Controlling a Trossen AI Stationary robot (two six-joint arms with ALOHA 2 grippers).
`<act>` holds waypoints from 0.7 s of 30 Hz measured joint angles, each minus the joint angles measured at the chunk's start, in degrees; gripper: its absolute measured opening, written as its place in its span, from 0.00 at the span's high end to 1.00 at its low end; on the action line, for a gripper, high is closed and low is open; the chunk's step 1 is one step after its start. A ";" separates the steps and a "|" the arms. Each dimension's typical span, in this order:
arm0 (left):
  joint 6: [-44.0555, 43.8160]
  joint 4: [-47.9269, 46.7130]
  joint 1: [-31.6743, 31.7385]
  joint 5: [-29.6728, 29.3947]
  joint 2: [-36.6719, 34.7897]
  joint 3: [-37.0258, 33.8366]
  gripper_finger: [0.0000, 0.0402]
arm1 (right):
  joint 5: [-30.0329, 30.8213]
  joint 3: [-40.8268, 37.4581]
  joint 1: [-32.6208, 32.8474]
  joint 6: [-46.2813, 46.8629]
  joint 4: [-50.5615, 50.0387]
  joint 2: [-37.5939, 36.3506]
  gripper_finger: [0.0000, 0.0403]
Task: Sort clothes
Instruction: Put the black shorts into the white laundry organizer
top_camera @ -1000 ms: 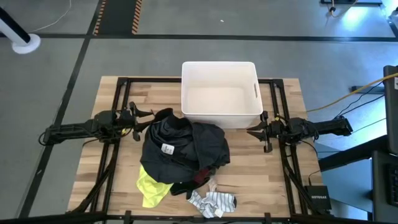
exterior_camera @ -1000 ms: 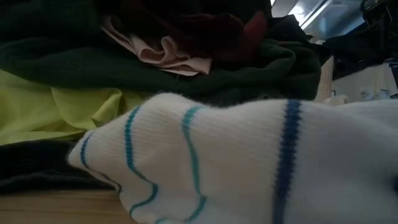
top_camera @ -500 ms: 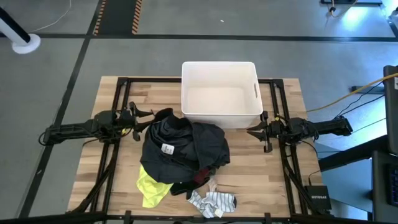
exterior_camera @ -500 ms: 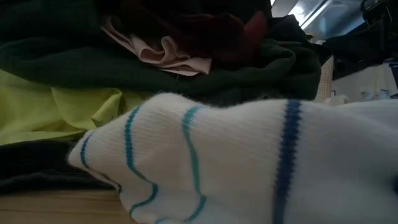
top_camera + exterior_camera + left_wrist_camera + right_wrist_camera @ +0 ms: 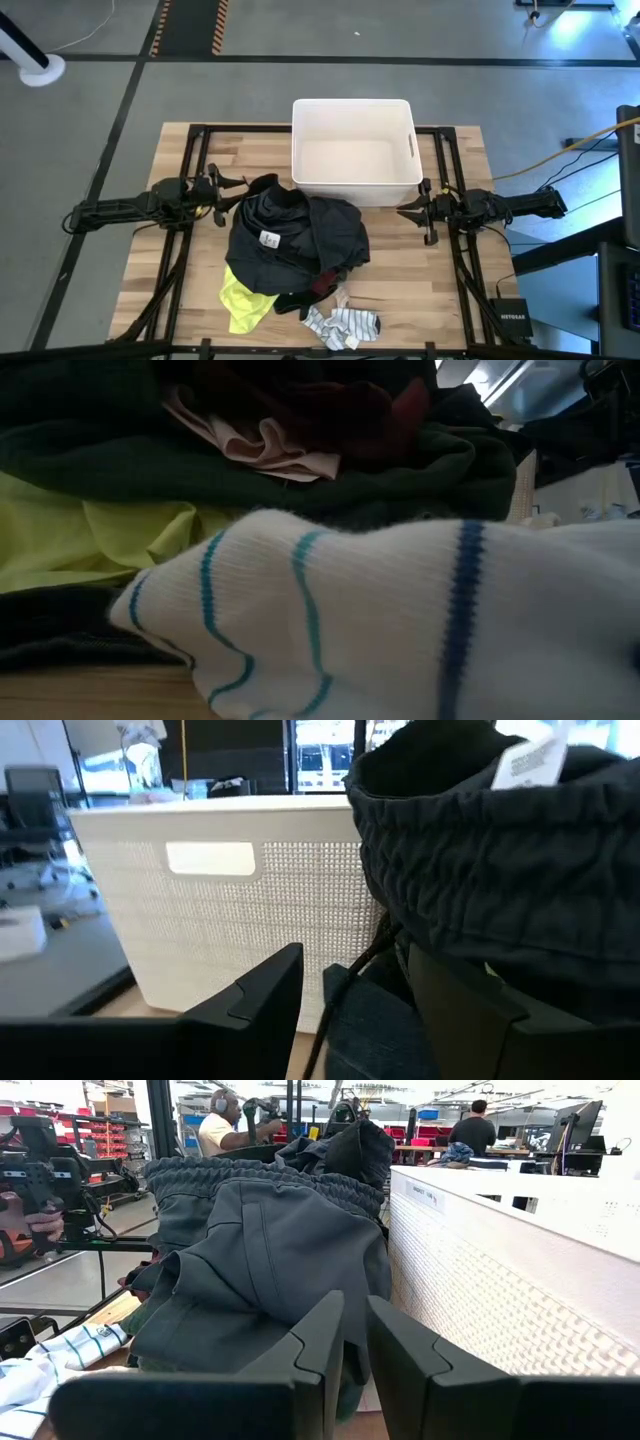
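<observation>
Nothing moved since earlier frame; both arms, pile unchanged. Left gripper well above table, fingers apart, empty, tips just beside black garment at pile's near edge. Right gripper on opposite side of pile, fingers nearly together, narrow gap, nothing between; dark grey-green garment ahead of it, white bin close alongside. Neon yellow piece, maroon scrap, striped piece lie at pile's front edge, well apart from both grippers.
</observation>
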 joint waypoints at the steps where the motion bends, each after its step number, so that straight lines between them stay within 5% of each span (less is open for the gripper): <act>1: -1.83 0.01 0.01 0.01 0.00 0.00 0.55 | 0.00 0.00 0.00 -0.02 -0.02 0.00 0.84; 6: -10.00 0.60 0.00 -0.03 0.02 -0.09 0.55 | 0.00 0.00 0.02 -0.02 -0.01 0.00 0.84; 21: -14.85 0.70 0.00 -0.83 0.02 -0.09 0.55 | 0.00 0.00 0.00 0.00 -0.02 -0.02 0.84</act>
